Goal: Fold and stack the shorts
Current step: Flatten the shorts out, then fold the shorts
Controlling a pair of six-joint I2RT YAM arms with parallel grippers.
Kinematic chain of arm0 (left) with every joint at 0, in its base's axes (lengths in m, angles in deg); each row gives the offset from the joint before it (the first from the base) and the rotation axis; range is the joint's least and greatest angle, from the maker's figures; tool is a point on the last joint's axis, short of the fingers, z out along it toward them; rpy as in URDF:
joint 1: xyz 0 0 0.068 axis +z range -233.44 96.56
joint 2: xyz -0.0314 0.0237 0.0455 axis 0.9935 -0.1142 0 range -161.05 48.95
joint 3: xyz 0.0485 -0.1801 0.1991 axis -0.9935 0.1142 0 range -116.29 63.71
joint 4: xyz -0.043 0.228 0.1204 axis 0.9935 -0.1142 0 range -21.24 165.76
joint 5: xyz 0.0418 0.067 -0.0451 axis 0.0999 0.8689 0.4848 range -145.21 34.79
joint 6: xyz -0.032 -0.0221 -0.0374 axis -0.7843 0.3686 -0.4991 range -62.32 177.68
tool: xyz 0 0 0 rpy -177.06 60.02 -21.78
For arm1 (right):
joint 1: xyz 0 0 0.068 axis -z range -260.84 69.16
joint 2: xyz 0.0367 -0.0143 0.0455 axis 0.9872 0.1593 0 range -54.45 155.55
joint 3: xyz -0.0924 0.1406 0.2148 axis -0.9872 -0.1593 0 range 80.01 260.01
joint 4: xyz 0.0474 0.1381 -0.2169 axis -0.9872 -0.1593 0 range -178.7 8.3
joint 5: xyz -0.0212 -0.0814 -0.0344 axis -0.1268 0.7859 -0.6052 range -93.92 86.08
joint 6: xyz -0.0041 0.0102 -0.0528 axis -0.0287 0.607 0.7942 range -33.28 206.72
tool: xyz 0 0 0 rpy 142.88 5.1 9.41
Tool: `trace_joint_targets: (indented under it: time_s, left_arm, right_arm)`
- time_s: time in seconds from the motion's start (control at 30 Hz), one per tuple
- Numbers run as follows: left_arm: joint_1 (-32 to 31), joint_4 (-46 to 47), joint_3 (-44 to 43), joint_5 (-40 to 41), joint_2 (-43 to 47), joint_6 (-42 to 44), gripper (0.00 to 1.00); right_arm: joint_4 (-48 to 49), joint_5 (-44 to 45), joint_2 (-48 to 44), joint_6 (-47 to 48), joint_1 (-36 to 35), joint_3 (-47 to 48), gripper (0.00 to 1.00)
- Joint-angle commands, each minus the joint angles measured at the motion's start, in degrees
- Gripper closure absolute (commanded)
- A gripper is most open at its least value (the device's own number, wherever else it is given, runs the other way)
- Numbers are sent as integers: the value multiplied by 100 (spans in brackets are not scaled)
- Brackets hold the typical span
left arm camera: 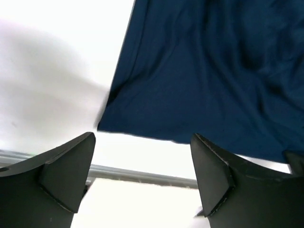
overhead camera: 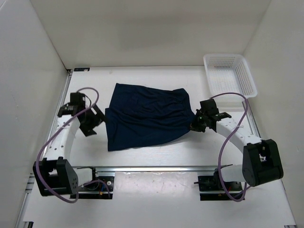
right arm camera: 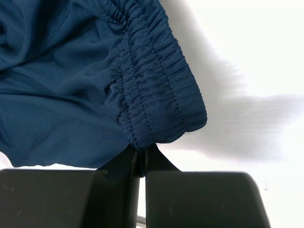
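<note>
The dark navy shorts [overhead camera: 145,115] lie spread on the white table, waistband toward the right. My right gripper [overhead camera: 195,124] is shut on the shorts at the near right corner of the ribbed waistband [right arm camera: 152,95], the fabric pinched between its fingers [right arm camera: 121,166]. My left gripper [overhead camera: 97,118] hangs open just left of the shorts' left edge, touching nothing. In the left wrist view its two fingers [left arm camera: 71,166] stand wide apart with bare table between them, and the shorts' near left corner [left arm camera: 142,114] lies beyond them.
A white mesh basket [overhead camera: 230,74] stands at the back right corner. White walls enclose the table on three sides. A metal rail [overhead camera: 156,167] runs along the near edge between the arm bases.
</note>
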Motion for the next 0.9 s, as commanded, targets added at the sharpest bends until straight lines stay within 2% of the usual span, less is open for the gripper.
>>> trace_joint_targets:
  time_s: [0.0, 0.13, 0.3, 0.37, 0.5, 0.57, 0.6, 0.7, 0.8, 0.87]
  left_arm:
    - [-58, 23, 995, -261, 316, -606, 9]
    - [-215, 330, 1649, -390, 475, -950, 16]
    - [-681, 542, 2053, -340, 273, -1433, 17]
    - [-752, 735, 2159, -218, 115, -1591, 17]
    - [-875, 1166, 2221, -164, -656, -1645, 27]
    - [-937, 1236, 2160, -59, -904, -1592, 35]
    - [-998, 1297, 2159, -58, -1061, -1592, 52]
    - [-1060, 1298, 2054, -5, -1116, -1522, 90]
    - [-1113, 1298, 2045, -5, -845, -1522, 90]
    - [-1113, 1106, 2124, -5, -248, -1591, 90]
  right_arm:
    - [-188, 284, -158, -99, 9, -66, 100]
    - [-188, 284, -211, -99, 9, -66, 100]
    - [-241, 284, -149, -99, 9, 57, 100]
    - [-241, 284, -149, -99, 9, 57, 100]
    - [-241, 284, -149, -99, 9, 57, 100]
    - [-241, 284, -149, -99, 9, 5, 100]
    - [-241, 284, -202, -99, 9, 4, 100]
    - [-302, 345, -264, -99, 9, -48, 100]
    - [-425, 398, -377, -99, 9, -101, 100]
    - [-574, 399, -536, -99, 9, -162, 100]
